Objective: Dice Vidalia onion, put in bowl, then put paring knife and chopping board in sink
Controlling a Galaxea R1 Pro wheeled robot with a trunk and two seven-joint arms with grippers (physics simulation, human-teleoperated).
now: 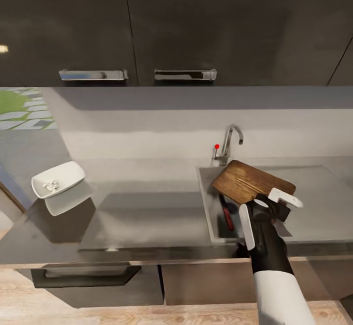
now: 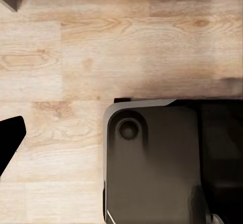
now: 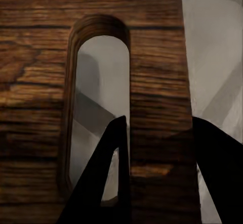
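So the right gripper (image 1: 272, 206) is pinching the chopping board (image 1: 247, 180) by its handle end, one finger through the oval hole (image 3: 99, 107) and the other on the outer edge. The board hangs tilted out past the claw, over the sink (image 1: 208, 207). The paring knife (image 1: 226, 211) already lies in the basin, down beside and below the claw. The bowl (image 1: 58, 179) with white bits in it sits way off on the countertop (image 1: 147, 217).

I'd lower the board flat and avoid landing it on the knife before letting go.

The right wrist view shows the grip up close; the head view gives the layout. The left wrist view looks at wooden floor (image 2: 76, 57) and the robot's base (image 2: 152, 168), and I can't tell the left claw's state.
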